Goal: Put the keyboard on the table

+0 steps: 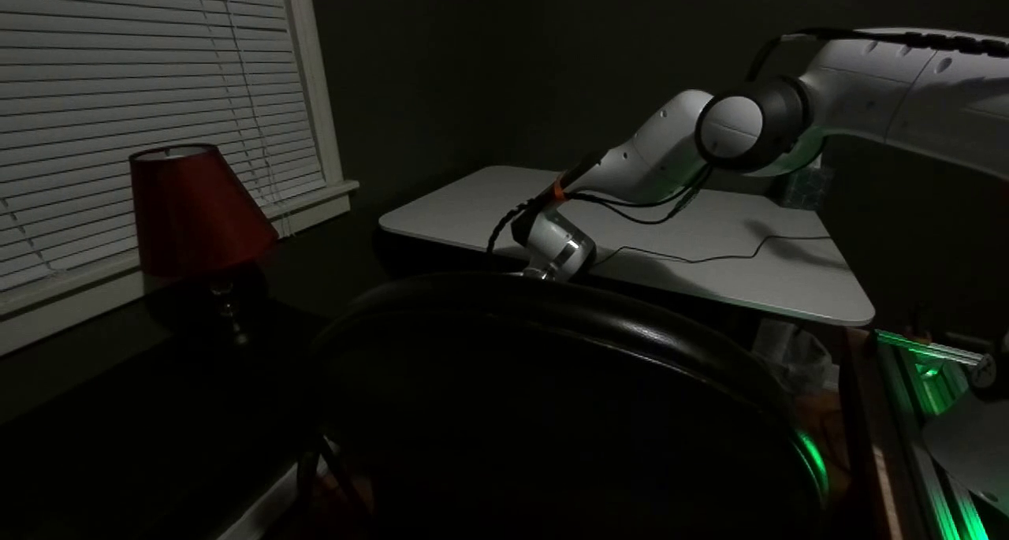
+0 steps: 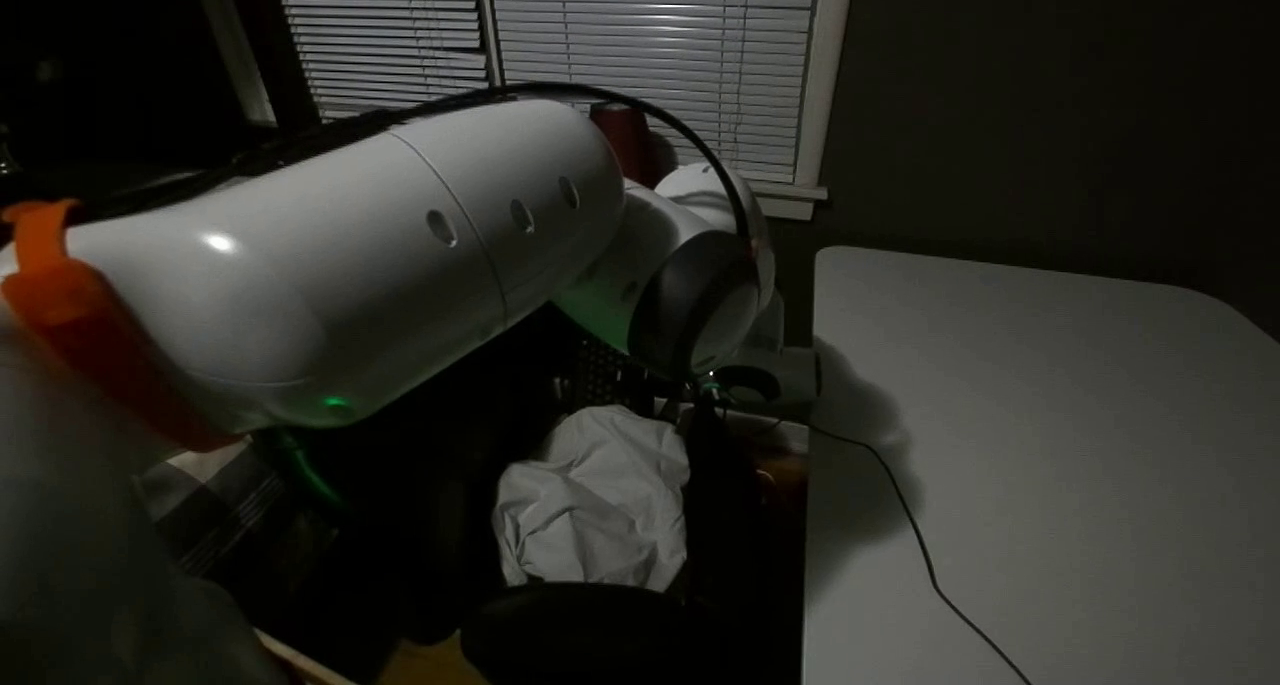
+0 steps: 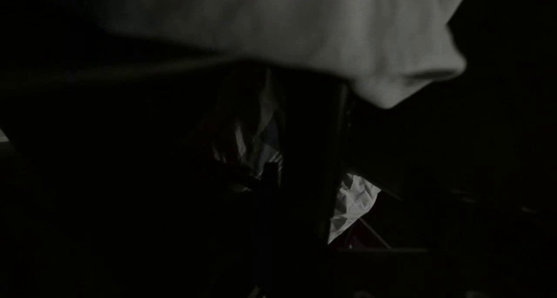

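What looks like a black keyboard (image 2: 600, 373) shows as a dark patch of keys below my arm in an exterior view; the rest is hidden or lost in the dark. The table (image 1: 489, 205) has a white top and also shows in an exterior view (image 2: 1060, 415). The end of my arm points mostly sideways beside the table's edge, behind the black chair back. My gripper's fingers are hidden there, and the wrist view is too dark to make them out. I cannot tell whether they are open or hold the keyboard.
A black chair back (image 1: 567, 311) stands before the arm's end. A white cloth (image 2: 600, 495) lies near the table's edge and also fills the top of the wrist view (image 3: 304, 28). A thin cable (image 2: 925, 555) crosses the table. A red lamp (image 1: 193, 217) stands by the window.
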Controlling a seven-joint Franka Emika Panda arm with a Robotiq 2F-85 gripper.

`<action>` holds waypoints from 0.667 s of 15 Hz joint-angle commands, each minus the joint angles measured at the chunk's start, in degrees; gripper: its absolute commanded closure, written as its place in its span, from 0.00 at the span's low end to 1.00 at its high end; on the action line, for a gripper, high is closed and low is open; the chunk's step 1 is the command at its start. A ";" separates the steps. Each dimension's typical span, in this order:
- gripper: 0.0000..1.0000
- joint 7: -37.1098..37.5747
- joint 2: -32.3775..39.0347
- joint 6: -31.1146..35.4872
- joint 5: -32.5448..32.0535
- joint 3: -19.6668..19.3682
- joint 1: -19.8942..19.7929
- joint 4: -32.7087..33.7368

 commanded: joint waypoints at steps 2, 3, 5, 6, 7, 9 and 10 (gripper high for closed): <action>0.65 1.60 2.67 -1.85 -0.56 0.07 0.25 3.42; 0.73 1.74 2.59 -1.58 -0.48 0.10 0.39 3.42; 0.89 1.64 1.98 -1.37 -0.46 0.18 0.60 3.04; 0.96 1.64 1.56 -1.36 -0.27 0.33 0.58 2.76; 0.98 1.84 1.25 -1.86 -0.24 0.49 0.49 2.53; 0.95 2.22 0.32 -2.41 0.10 0.74 0.22 1.80; 0.95 2.43 -0.34 -2.72 0.41 1.04 -0.10 1.20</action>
